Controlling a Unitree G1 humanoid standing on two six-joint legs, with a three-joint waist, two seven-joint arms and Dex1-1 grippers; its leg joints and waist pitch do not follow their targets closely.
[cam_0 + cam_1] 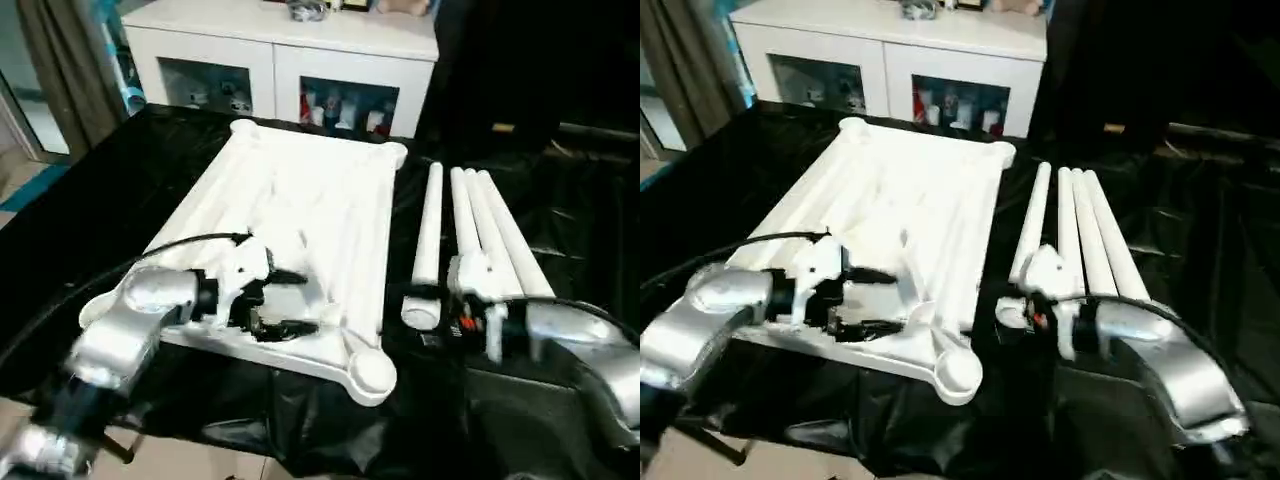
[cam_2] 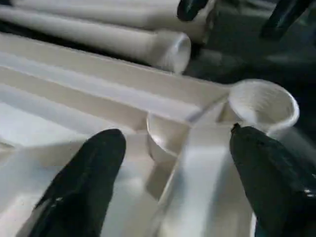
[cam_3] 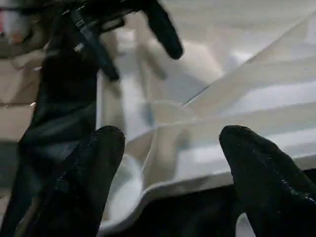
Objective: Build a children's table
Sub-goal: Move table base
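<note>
The children's table top (image 1: 300,190) lies upside down on the black-covered work table, white ribs facing up. Several white tubular legs (image 1: 500,240) lie side by side to its right. My left gripper (image 1: 292,302) hovers open over the top's near end, its black fingers (image 2: 84,182) spread above the ribs with nothing between them, just left of the near right corner socket (image 1: 372,372). My right gripper (image 1: 1008,310) is at the near ends of the legs, pointing toward the top's right edge. It stands open, with nothing between its fingers (image 3: 89,173).
A white cabinet (image 1: 290,45) with glass-front compartments stands behind the work table. A curtain (image 1: 60,60) hangs at the back left. The black cover (image 1: 560,210) spreads wide to the right of the legs. The table's front edge runs just below my forearms.
</note>
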